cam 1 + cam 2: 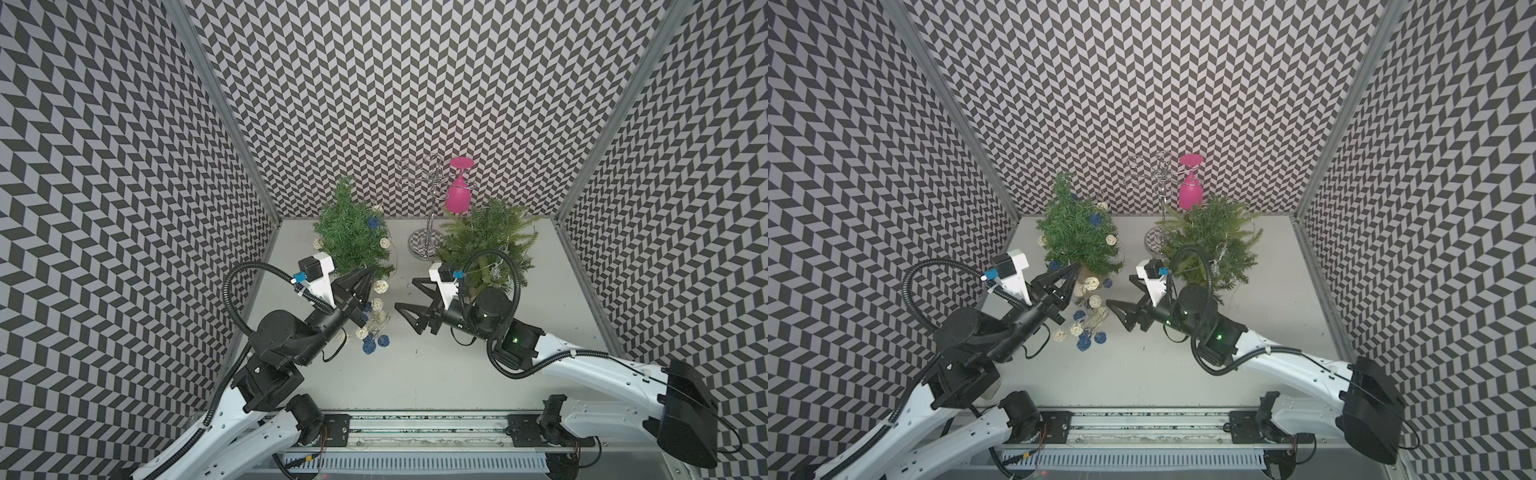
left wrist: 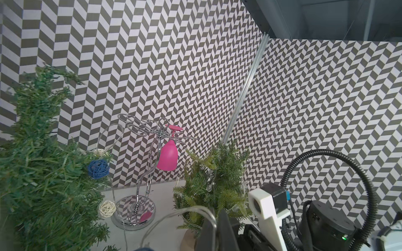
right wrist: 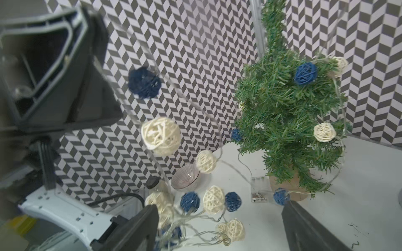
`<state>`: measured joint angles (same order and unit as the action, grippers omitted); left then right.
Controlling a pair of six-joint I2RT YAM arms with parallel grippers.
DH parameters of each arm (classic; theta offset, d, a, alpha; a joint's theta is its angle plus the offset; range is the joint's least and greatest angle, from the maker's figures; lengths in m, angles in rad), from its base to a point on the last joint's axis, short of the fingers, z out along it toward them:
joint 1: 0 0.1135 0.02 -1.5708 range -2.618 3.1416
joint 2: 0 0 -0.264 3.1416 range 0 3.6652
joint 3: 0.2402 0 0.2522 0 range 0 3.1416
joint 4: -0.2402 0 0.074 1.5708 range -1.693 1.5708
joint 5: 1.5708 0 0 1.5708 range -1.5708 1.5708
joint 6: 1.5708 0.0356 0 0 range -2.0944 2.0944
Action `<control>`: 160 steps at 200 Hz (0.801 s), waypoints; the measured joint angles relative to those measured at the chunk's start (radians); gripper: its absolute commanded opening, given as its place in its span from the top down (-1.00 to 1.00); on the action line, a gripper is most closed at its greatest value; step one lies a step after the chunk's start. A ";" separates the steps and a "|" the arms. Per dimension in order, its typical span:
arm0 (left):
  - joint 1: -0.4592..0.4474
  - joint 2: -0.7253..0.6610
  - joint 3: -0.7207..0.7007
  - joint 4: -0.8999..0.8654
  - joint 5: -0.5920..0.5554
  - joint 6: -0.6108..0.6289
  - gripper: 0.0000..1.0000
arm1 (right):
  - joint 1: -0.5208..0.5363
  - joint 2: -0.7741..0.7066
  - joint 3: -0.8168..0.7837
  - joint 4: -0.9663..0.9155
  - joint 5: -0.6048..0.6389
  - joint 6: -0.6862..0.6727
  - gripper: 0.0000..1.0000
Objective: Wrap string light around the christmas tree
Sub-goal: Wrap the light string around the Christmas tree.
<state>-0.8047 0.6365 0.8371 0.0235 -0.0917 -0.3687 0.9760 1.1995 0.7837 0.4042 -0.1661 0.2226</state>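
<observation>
Wicker-ball string light [image 3: 161, 135] dangles from clamped left gripper [image 1: 370, 272]; right gripper [image 1: 404, 296] spread wide.

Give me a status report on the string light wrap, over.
Left pincer shut on string light; right pincer open, empty. Few balls on christmas tree, most of the strand heaped at its base. Second tree close beside right arm.

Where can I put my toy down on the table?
The table is bare in front of the string lights pile, and along the right edge past the right tree. It's crowded around the left tree and the glass rack.
</observation>
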 measured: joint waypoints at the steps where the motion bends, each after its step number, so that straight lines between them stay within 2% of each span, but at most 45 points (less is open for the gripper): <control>1: 0.000 0.002 0.002 0.000 0.000 0.001 1.00 | 0.001 0.000 0.000 0.000 -0.001 -0.002 -0.82; 65: 0.036 0.074 0.068 -0.011 0.011 0.013 1.00 | 0.064 0.027 0.032 0.039 -0.044 -0.078 -0.60; 117: 0.048 0.099 0.147 -0.026 0.029 0.022 1.00 | 0.083 0.129 0.072 0.116 0.004 -0.088 -0.28; 125: 0.048 0.102 0.159 -0.027 0.032 0.026 1.00 | 0.084 0.145 0.088 0.117 0.025 -0.090 -0.19; 146: 0.052 0.102 0.176 -0.034 0.034 0.035 1.00 | 0.084 0.159 0.109 0.124 0.085 -0.094 0.22; 160: 0.053 0.101 0.188 -0.042 0.034 0.039 1.00 | 0.084 0.159 0.122 0.124 0.107 -0.096 0.26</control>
<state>-0.7521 0.7380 1.0256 -0.0189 -0.0578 -0.3302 1.0599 1.3586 0.9058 0.5282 -0.0593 0.1268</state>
